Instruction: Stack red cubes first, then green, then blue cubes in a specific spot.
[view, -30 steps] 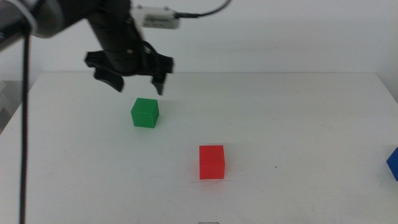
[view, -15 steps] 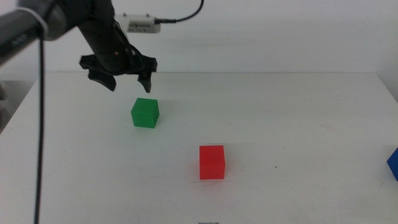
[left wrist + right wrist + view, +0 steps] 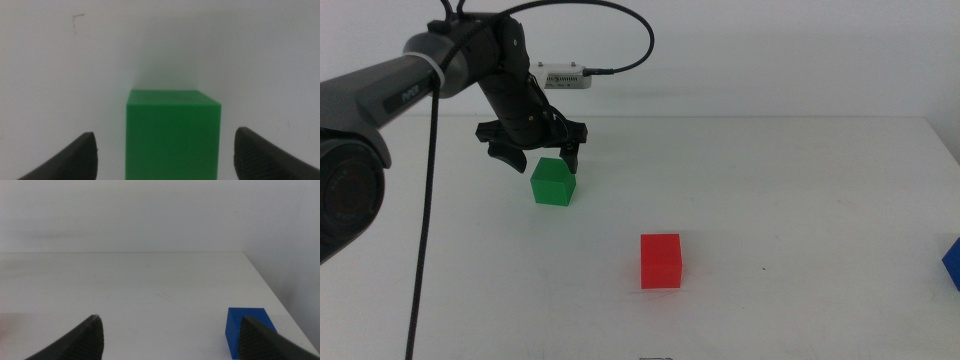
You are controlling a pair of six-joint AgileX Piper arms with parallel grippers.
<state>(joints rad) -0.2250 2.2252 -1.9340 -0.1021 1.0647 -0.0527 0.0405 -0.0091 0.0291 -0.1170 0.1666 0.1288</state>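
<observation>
Left gripper (image 3: 533,157) spread wide over the green cube (image 3: 553,182), jaws either side, not touching it.

Green cube sits on the white table (image 3: 800,200) toward the far left; wrist view shows it (image 3: 173,132) centred between the open jaws with clear gaps both sides. Red cube (image 3: 660,260) sits mid-table, well apart from green. Blue cube (image 3: 952,262) at the right edge, partly cut off. Right gripper (image 3: 170,340) not in the middle view, jaws wide, holding nothing; blue cube (image 3: 248,325) is well beyond and below the jaws, not touching.
</observation>
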